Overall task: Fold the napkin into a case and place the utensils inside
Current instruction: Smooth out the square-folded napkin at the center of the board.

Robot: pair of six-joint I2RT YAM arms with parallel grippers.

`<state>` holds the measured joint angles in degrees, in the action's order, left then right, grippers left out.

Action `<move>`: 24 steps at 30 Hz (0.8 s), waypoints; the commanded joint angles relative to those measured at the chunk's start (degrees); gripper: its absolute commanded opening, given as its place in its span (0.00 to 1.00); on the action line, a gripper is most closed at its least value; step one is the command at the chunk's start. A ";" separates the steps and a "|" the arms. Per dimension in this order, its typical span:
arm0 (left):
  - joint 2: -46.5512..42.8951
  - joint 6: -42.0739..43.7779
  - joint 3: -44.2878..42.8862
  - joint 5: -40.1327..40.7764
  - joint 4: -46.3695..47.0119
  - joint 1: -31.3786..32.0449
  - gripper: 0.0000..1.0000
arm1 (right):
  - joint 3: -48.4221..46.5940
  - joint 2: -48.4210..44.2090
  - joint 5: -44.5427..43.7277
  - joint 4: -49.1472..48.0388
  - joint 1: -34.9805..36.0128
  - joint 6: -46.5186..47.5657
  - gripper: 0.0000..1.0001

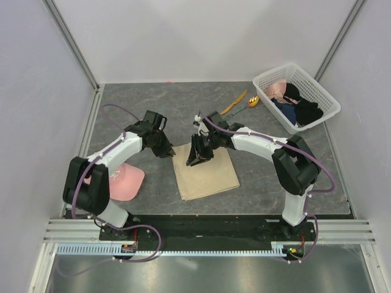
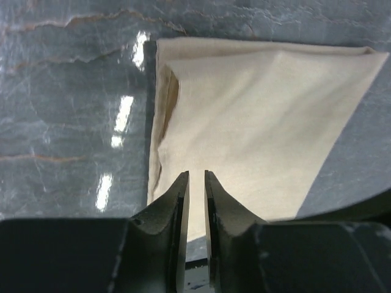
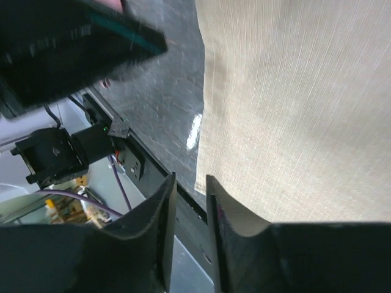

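The beige napkin (image 1: 208,174) lies folded flat in the middle of the table, a loose layered fold showing along its left edge (image 2: 160,122). My left gripper (image 1: 169,152) hovers just off the napkin's far left corner, its jaws (image 2: 196,174) a narrow gap apart with nothing between them. Over the napkin's far edge, my right gripper (image 1: 196,161) points down, its jaws (image 3: 190,177) apart and empty above the cloth (image 3: 293,104). The orange knife (image 1: 234,102) and the spoon (image 1: 251,102) with its yellow-orange bowl lie together at the back, right of centre.
A white basket (image 1: 317,85) of dark and pink clothes stands at the back right, close to the utensils. A pink cap (image 1: 127,181) lies near the left arm's base. Walls enclose the table on three sides.
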<state>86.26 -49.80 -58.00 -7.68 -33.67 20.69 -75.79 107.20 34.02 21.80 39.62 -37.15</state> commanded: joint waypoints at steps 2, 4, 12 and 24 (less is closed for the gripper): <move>7.42 4.18 -5.63 -0.06 0.80 -1.08 0.21 | 5.81 -0.85 3.77 -5.97 3.27 -3.19 0.26; 10.41 4.80 -6.69 0.65 0.98 -1.87 0.20 | 8.71 -1.11 4.39 -10.45 4.67 -6.16 0.22; 18.33 9.45 -10.64 -0.31 1.06 -3.55 0.18 | 21.12 -0.06 5.09 -23.65 8.20 -10.41 0.21; 4.72 7.19 -7.94 -7.17 -1.57 2.24 0.24 | 22.87 -20.09 1.58 1.04 -9.98 3.72 0.38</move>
<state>97.43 -42.17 -67.79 -11.11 -34.79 18.61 -54.35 93.47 37.32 13.10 36.14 -42.00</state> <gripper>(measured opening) 0.280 0.376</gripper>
